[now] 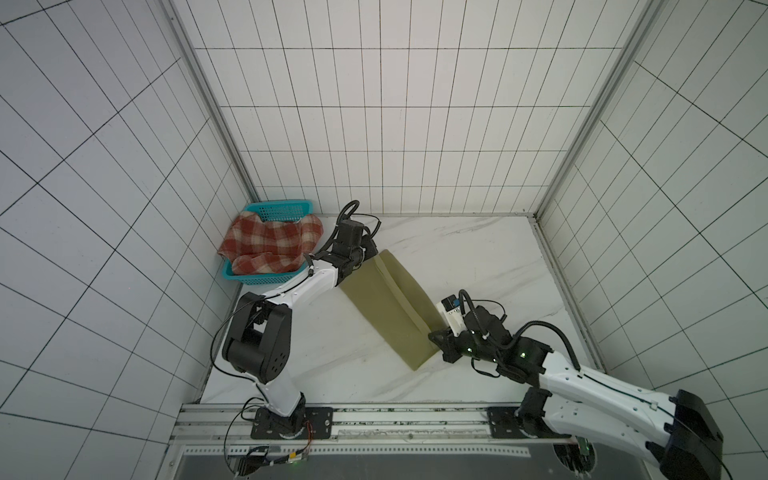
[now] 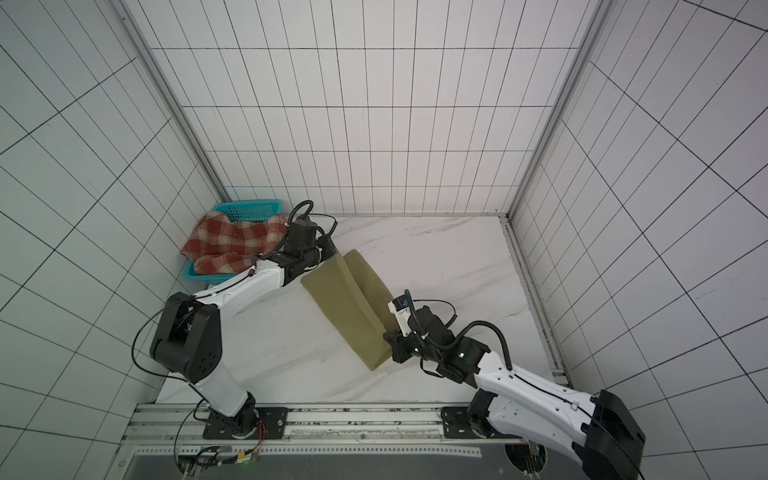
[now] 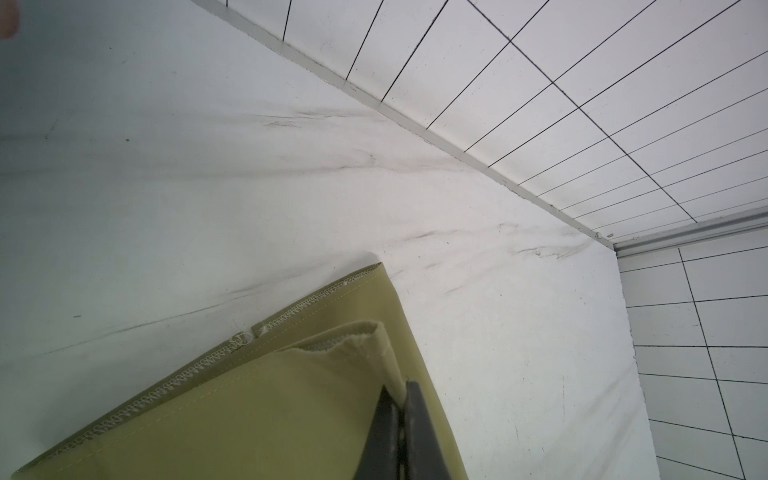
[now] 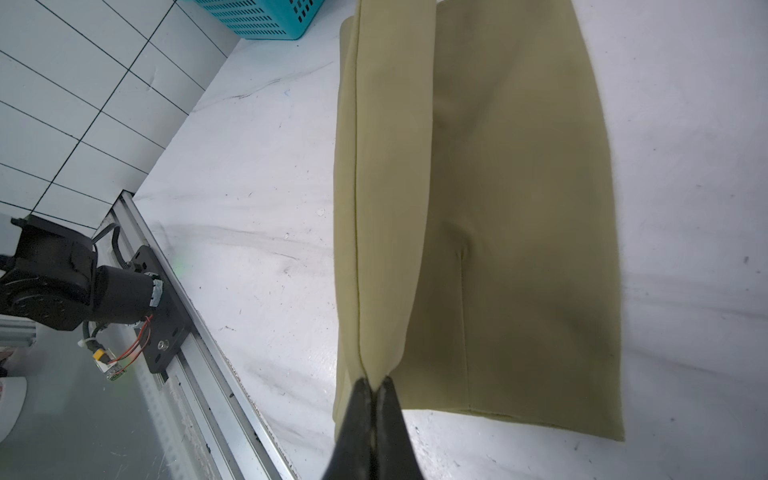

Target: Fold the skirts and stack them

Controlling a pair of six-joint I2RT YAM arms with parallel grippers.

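1 teal basket at the left middle of both top views, in the far left corner of the white table. Has many small holes in its walls. Holds the red-and-cream plaid skirt, all bunched up. Hangs over the rim on the left and at the front. Only 1 corner of the basket in the right wrist view.

No brand or words to read on the basket or on the skirts. Small white box with a blue mark on the right arm; writing there too small to read.

Olive skirt in the middle of both top views, flat on the table, slanting from upper left to lower right. Not in the basket, just beside it. Has 1 long flap pulled up over the rest.

Left gripper pinched tight on the far end of that flap, near the stitched hem. Right gripper pinched tight on the near end. Flap stretched between the 2 grippers.
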